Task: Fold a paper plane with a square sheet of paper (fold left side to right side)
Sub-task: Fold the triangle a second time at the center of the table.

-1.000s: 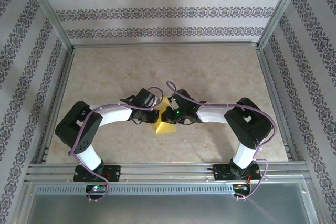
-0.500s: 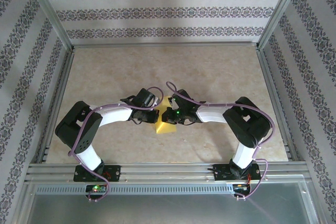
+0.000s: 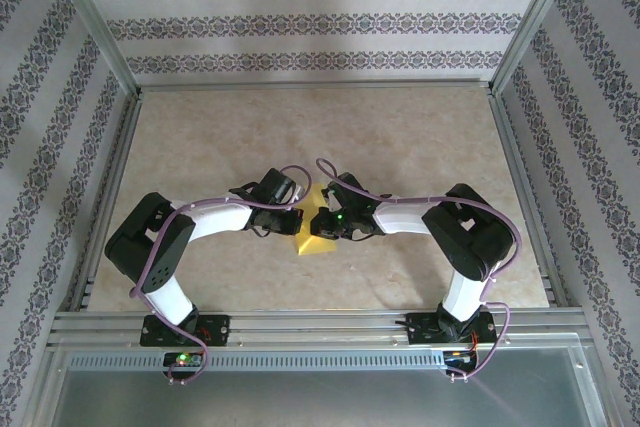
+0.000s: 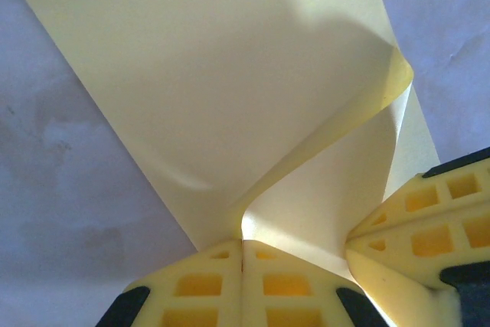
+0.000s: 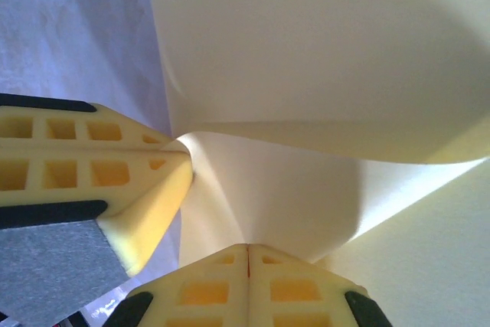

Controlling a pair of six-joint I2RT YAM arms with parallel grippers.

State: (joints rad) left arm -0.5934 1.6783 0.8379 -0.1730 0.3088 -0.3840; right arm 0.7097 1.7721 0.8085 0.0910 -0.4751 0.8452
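The square sheet of paper (image 3: 318, 240) is thin, yellow and partly folded, and it lies on the table between my two grippers. My left gripper (image 3: 296, 218) is shut, and a raised, curling flap of the paper (image 4: 230, 74) runs into the seam between its fingertips (image 4: 243, 244). My right gripper (image 3: 316, 219) is also shut, pinching a bowed fold of the paper (image 5: 321, 59) at its tips (image 5: 248, 249). The two grippers nearly touch: the right one's fingers (image 4: 429, 220) show in the left wrist view, and the left one's fingers (image 5: 115, 181) show in the right wrist view.
The beige table (image 3: 400, 137) stretches away behind the grippers. Aluminium frame rails (image 3: 300, 325) run along the near edge, and patterned walls (image 3: 310, 22) close in the back and both sides.
The right gripper has edged slightly to the right, away from the left gripper. The left arm and the paper look the same.
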